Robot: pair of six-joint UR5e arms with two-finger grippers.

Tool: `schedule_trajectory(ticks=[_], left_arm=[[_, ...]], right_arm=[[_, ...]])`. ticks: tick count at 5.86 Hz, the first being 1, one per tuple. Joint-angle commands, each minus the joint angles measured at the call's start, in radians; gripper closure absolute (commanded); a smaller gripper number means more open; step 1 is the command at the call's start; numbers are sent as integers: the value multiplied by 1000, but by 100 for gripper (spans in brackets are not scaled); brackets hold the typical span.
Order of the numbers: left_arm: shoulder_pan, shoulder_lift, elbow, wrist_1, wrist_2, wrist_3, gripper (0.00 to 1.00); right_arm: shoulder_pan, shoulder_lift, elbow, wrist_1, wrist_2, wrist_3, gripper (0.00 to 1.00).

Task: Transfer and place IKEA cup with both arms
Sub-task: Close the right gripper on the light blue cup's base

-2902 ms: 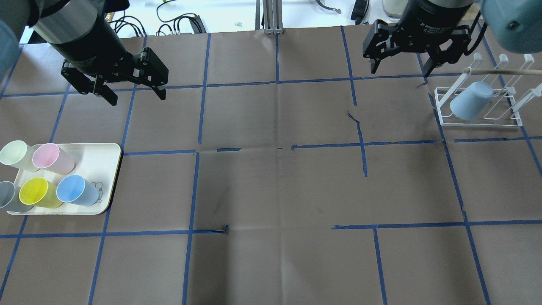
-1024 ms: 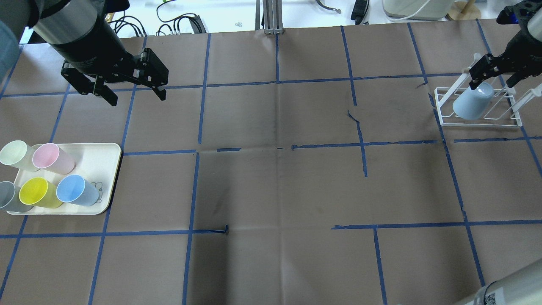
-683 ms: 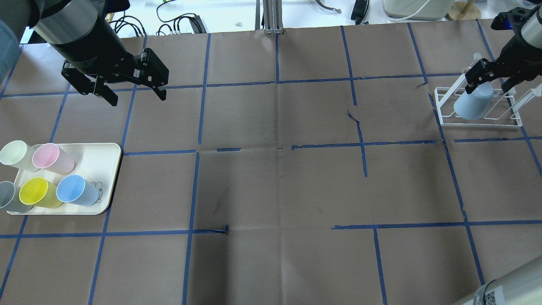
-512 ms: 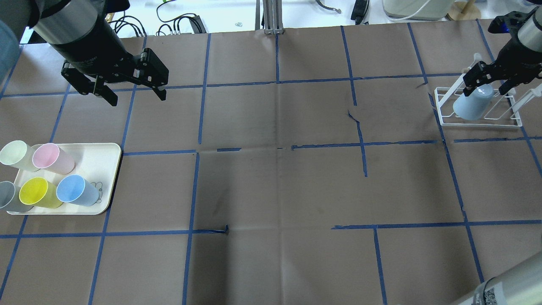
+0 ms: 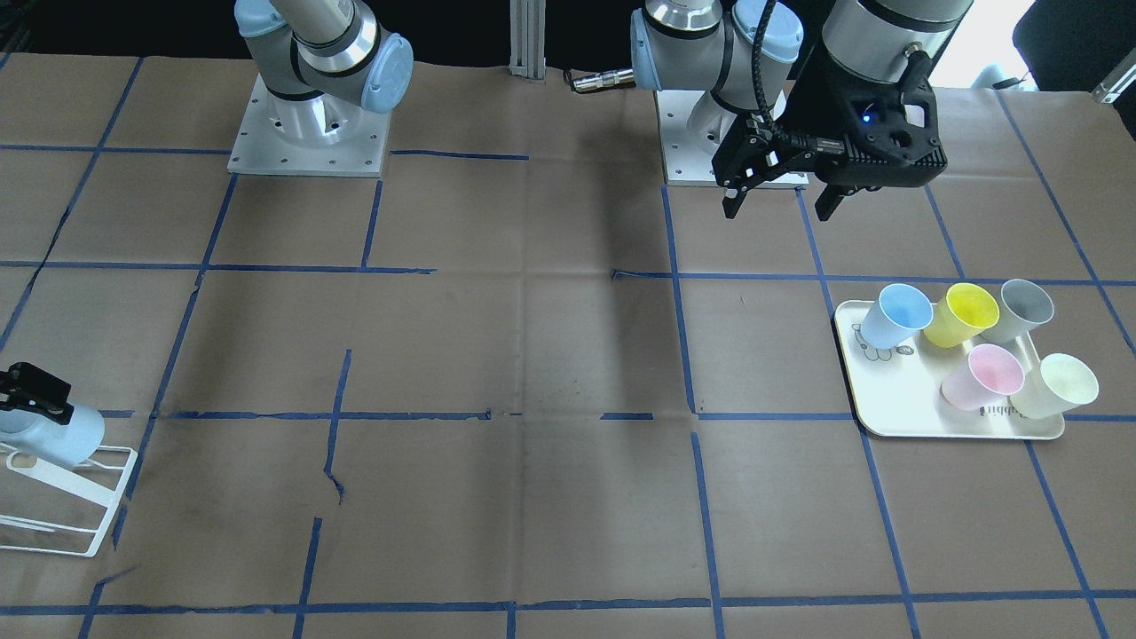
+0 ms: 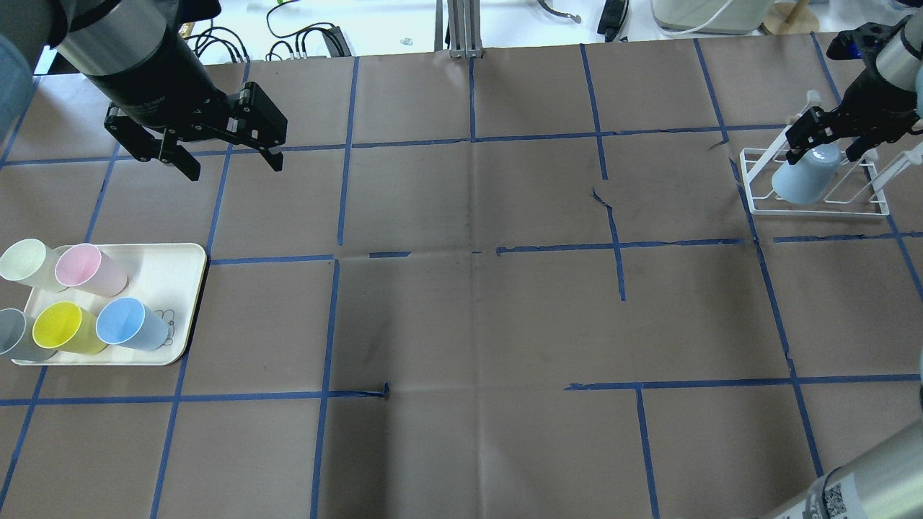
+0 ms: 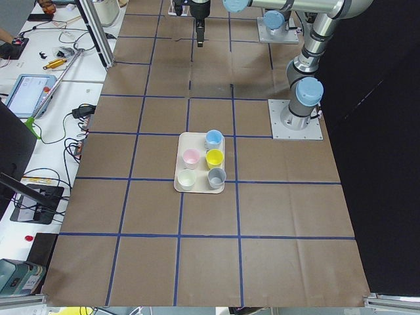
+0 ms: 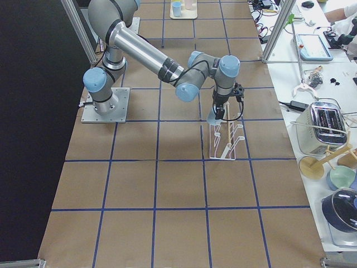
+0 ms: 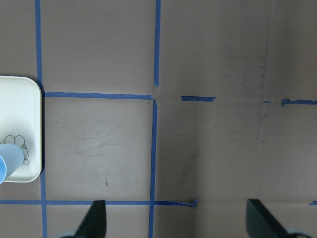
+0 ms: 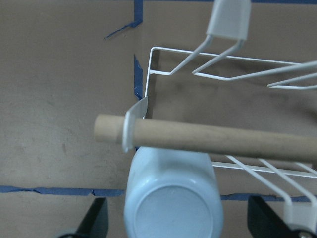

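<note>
A pale-blue IKEA cup (image 6: 802, 179) hangs upside down and tilted on a peg of the white wire rack (image 6: 818, 210) at the far right. It also shows in the right wrist view (image 10: 173, 198). My right gripper (image 6: 828, 144) is open, its fingers (image 10: 97, 218) on either side of the cup's base with gaps on both sides. A second alike blue cup (image 6: 130, 324) stands on the cream tray (image 6: 169, 270) at the left. My left gripper (image 6: 233, 167) is open and empty, hovering behind the tray.
The tray also holds yellow (image 6: 63, 328), pink (image 6: 88, 268), pale-green (image 6: 27, 263) and grey (image 6: 13, 335) cups. A wooden rod (image 10: 208, 139) crosses the rack just above the hanging cup. Brown paper with blue tape lines (image 6: 469, 288) covers the table.
My right arm has swung from the back of the table out to the rack and settled its open fingers around the hanging cup's base. The left arm has not moved.
</note>
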Motion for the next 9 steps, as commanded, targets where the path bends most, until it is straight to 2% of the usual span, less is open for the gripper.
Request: schedule_trajectory(ticks=[1, 3, 6, 7, 9], left_arm=[[0, 0, -1, 0, 0, 0, 2], [0, 2, -1, 0, 0, 0, 2], [0, 2, 0, 0, 0, 0, 2], [0, 0, -1, 0, 0, 0, 2], [0, 2, -1, 0, 0, 0, 2]], right_arm=[[0, 21, -1, -51, 0, -2, 17], [0, 12, 0, -39, 3, 8, 20], [0, 9, -1, -27, 3, 6, 41], [0, 9, -1, -27, 3, 6, 53], [14, -26, -16, -31, 4, 1, 57]])
